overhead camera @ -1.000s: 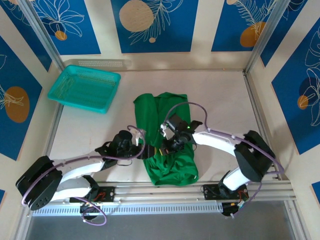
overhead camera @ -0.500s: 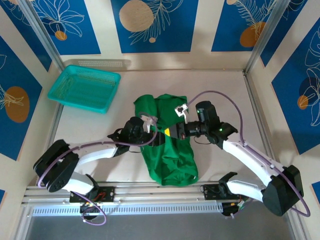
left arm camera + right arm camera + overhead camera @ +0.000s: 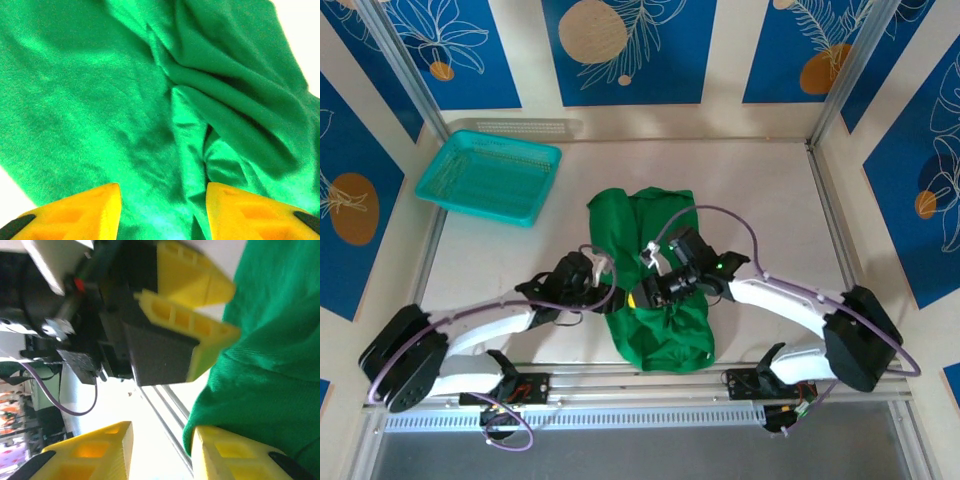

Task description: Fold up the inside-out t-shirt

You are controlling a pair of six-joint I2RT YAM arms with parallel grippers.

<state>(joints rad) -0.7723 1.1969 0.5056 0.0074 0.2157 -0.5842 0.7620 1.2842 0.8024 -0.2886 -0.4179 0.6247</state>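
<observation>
Top external: the inside-out t-shirt (image 3: 660, 235), bright green, lies bunched and wrinkled at mid tabletop (image 3: 770, 200), running from centre toward the near rail (image 3: 820, 375). A teal mesh basket (image 3: 490, 178) sits at the far left, well apart from the shirt. The left gripper (image 3: 617, 296) and right gripper (image 3: 642, 296) meet nose to nose at the shirt's left edge.

Left wrist: the two yellow fingers (image 3: 80, 210) stand apart above creased green cloth. A deep fold runs down the middle. Nothing is clamped.

Right wrist: its own fingers (image 3: 85, 450) are apart, with bare tabletop and rail showing in the gap. The shirt edge lies against the right-hand finger. The left gripper sits just ahead, its jaws spread.
</observation>
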